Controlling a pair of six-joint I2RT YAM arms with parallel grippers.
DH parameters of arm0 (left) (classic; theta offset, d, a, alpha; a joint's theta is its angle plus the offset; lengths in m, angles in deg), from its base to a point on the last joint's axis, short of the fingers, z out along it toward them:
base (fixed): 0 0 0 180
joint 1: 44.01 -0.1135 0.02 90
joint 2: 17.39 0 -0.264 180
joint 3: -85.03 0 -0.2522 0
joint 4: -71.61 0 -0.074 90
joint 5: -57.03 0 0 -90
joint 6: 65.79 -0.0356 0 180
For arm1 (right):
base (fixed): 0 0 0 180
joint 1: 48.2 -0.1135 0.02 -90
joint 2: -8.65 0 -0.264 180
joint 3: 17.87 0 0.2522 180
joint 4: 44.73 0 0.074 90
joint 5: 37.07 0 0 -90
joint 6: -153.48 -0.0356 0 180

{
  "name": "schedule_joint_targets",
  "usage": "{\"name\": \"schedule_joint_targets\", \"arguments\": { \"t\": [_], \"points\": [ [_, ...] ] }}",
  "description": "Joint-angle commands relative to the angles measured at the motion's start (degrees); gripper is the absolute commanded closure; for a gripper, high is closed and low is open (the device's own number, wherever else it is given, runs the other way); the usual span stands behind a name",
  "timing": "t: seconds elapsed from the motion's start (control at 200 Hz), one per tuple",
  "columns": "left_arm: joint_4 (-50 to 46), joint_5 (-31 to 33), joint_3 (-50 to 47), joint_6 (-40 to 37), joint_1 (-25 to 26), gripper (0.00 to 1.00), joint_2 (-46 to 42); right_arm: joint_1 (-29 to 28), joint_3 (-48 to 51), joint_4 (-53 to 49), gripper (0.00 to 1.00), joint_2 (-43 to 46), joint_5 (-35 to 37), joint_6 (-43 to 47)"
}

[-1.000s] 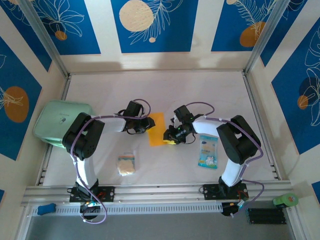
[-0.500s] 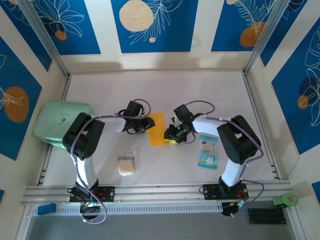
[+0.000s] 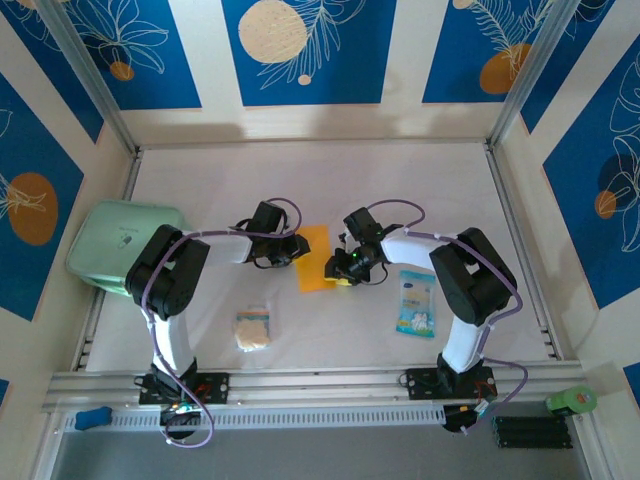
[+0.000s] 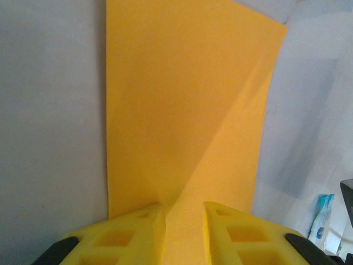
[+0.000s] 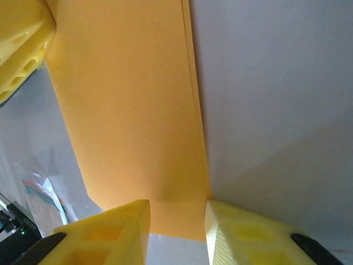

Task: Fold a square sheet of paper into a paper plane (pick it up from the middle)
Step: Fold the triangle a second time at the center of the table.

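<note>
At centre of the top view, the square sheet of paper [image 3: 313,257] lies flat as a narrow rectangle, so I judge only the halving fold done. The left gripper [image 3: 295,248] sits at its left edge and the right gripper [image 3: 336,270] at its lower-right corner. Both have jaws slightly apart over the paper, not clamped. Nose and wing folds remain.

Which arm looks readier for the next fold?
Probably right: the right gripper sits open at a corner of the paper by its layered edge, easy to lift; the left gripper sits opposite.
</note>
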Motion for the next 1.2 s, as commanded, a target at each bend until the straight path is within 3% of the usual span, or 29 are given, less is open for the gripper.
{"name": "schedule_joint_targets", "arguments": {
  "t": [0.0,0.14,0.625,1.196],
  "points": [
    [-4.40,1.79,-1.01,-0.16,0.25,0.73,4.16,-0.24,-0.71,-2.44,0.68,0.47,1.95,0.40],
    [-4.38,1.91,-1.05,-0.23,0.25,0.73,4.33,-0.09,0.63,-2.07,0.68,2.74,4.92,0.34],
    [-4.32,1.85,-1.01,-0.02,0.30,0.73,4.65,-0.98,-0.67,-1.26,0.68,-0.56,0.47,1.46],
    [-4.22,1.78,-1.03,0.22,0.30,0.73,5.27,0.17,0.90,1.12,0.72,2.33,-2.49,0.89]
  ]
}}
